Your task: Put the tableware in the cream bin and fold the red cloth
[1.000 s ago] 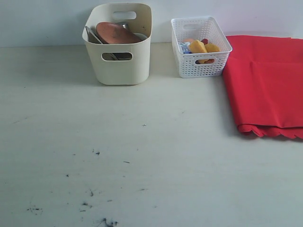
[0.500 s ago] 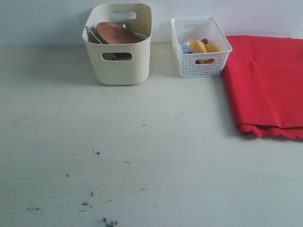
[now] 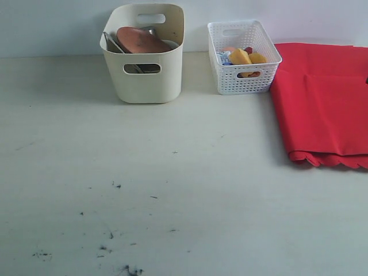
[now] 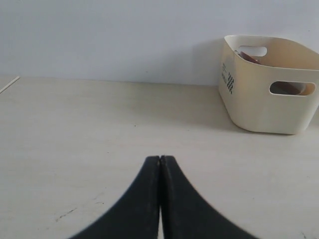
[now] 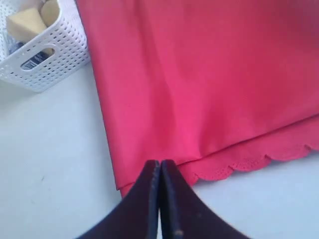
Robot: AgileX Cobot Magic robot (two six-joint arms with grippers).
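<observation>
Stowing appears done: a round brown wooden plate [image 3: 141, 40] is seen in the tall cream plastic bin [image 3: 146, 80], far left; the red fabric cloth [image 3: 325, 103] lies layered far right; the left claw [image 4: 160, 159] and right claw [image 5: 160, 163] are pressed together, empty.

This looks like a lab test bench: a scuffed pale tabletop [image 3: 230, 201] against a blank white wall [image 3: 52, 26], with a cream bin [image 3: 144, 83] and lattice basket [image 3: 244, 83] set out.

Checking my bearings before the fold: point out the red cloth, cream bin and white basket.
red cloth [image 3: 322, 103], exterior view, middle of its upper layer.
cream bin [image 3: 144, 89], exterior view, front wall below the handle cut-out.
white basket [image 3: 230, 81], exterior view, front wall left of the handle slot.
</observation>
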